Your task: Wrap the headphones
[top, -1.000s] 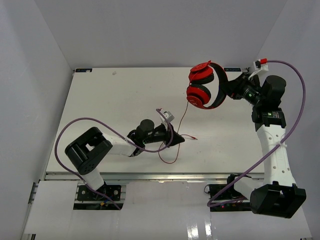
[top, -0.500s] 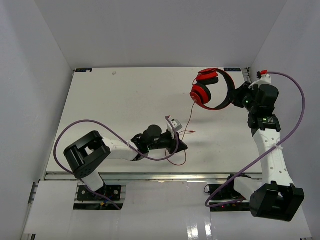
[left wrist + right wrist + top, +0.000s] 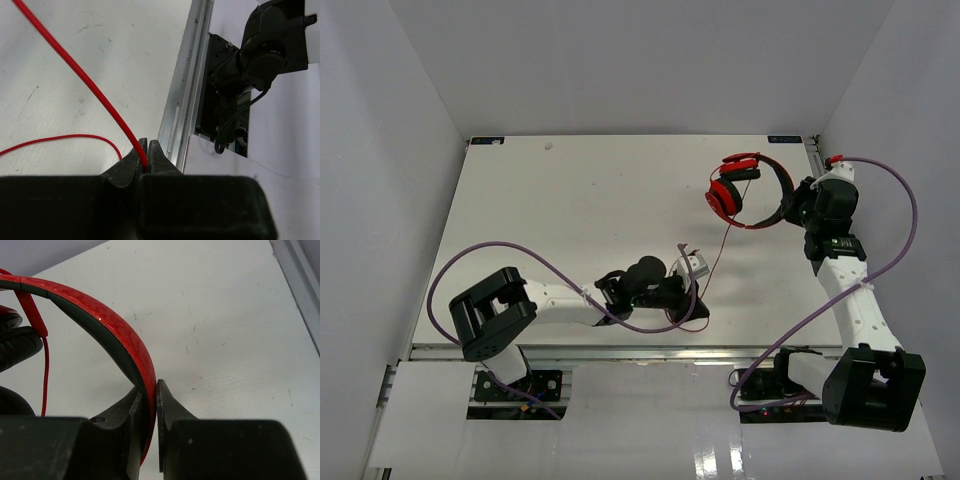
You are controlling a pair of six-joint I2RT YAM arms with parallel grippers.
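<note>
The red headphones (image 3: 740, 190) hang in the air at the back right, earcups to the left. My right gripper (image 3: 792, 208) is shut on their headband (image 3: 117, 332), red outside and black inside. The thin red cable (image 3: 718, 245) runs from an earcup down to my left gripper (image 3: 698, 302) near the table's front edge. In the left wrist view my left gripper (image 3: 145, 159) is shut on the cable (image 3: 80, 75), which rises taut to the upper left. A loose loop of cable (image 3: 60, 140) lies on the table beside it.
The white table (image 3: 570, 200) ends in a metal rail (image 3: 187, 95) just right of my left gripper. The right arm's black base (image 3: 260, 60) stands beyond the rail. Purple robot cables (image 3: 490, 250) loop over both arms. White walls close in the sides and back.
My left gripper has moved right and toward the front edge, drawing the cable with it. My right gripper has swung the headphones right and turned them, earcups now edge-on.
</note>
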